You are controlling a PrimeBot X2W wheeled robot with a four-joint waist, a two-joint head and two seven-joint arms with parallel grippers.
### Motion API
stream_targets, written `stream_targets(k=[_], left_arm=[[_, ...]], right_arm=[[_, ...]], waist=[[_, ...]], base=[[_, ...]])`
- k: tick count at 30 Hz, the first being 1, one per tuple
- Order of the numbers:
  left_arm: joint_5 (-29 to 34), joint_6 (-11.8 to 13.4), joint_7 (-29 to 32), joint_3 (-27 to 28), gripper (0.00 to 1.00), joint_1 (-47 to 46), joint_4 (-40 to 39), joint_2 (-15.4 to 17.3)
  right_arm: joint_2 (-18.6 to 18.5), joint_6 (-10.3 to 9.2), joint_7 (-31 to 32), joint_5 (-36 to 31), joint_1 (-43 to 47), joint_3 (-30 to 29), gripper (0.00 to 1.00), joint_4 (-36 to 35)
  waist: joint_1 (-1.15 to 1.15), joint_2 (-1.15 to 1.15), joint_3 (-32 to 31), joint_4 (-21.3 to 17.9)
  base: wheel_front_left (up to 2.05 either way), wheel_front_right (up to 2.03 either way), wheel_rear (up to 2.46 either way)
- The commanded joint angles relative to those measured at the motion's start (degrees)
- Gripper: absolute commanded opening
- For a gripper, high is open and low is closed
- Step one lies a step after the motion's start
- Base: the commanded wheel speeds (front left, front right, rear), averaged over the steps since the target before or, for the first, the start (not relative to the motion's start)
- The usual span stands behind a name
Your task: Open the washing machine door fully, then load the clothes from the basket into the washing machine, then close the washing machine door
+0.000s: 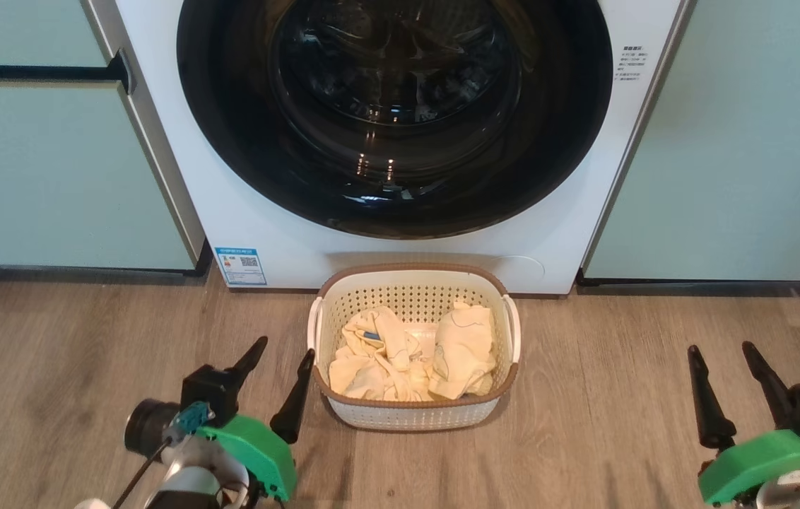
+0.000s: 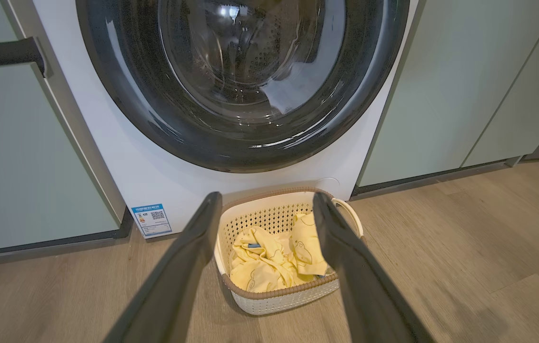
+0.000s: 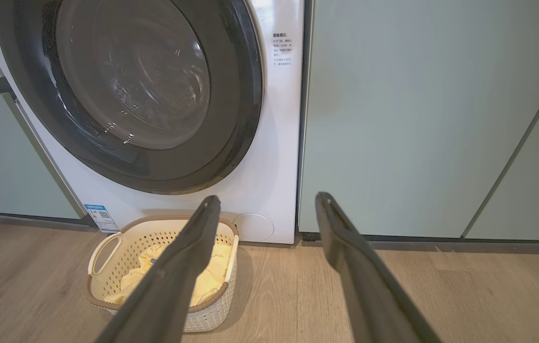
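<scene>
The white washing machine (image 1: 287, 240) stands straight ahead, its round black-rimmed door (image 1: 393, 106) shut flat against the front. On the wooden floor before it sits the cream basket (image 1: 414, 413) with a brown rim, holding pale yellow clothes (image 1: 410, 357). My left gripper (image 1: 281, 353) hangs open just left of the basket, low over the floor, nothing between its fingers. Far to the right, my right gripper (image 1: 719, 350) is open and empty too. In the left wrist view the basket (image 2: 288, 300) and clothes (image 2: 269, 259) lie between the fingers (image 2: 179, 281); the right wrist view has the basket (image 3: 107, 257) at lower left.
Pale green cabinet panels (image 1: 46, 170) flank the machine on both sides, the left one with a dark bar handle (image 1: 32, 72). A blue energy sticker (image 1: 239, 265) and a round service flap (image 1: 524, 268) mark the machine's lower front. Wooden floor (image 1: 619, 396) spreads around the basket.
</scene>
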Motion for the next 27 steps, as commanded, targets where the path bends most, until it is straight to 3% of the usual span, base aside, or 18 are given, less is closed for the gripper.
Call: stream_targets(k=[1,13,27], left_arm=[[-0.09,0.00,-0.61,2.32,1.00,-3.30,-1.25,0.53],[0.71,-0.08,-0.61,1.69,1.00,-3.67,-0.54,0.62],[1.02,-0.14,-0.61,1.58,1.00,-3.72,-0.72,0.57]], right_arm=[[-1.26,0.00,-0.70,0.28,-2.77,0.87,1.00,-1.51],[-1.27,0.00,-0.70,0.32,-2.80,0.71,1.00,-1.56],[-1.07,0.00,-0.70,0.21,-2.61,0.31,1.00,-1.63]], waist=[[0.00,0.00,-0.02,-0.03],[0.00,0.00,0.10,-0.17],[0.00,0.00,0.30,-0.32]], base=[[0.00,0.00,0.00],[0.20,0.20,-0.40],[1.02,1.02,-2.04]])
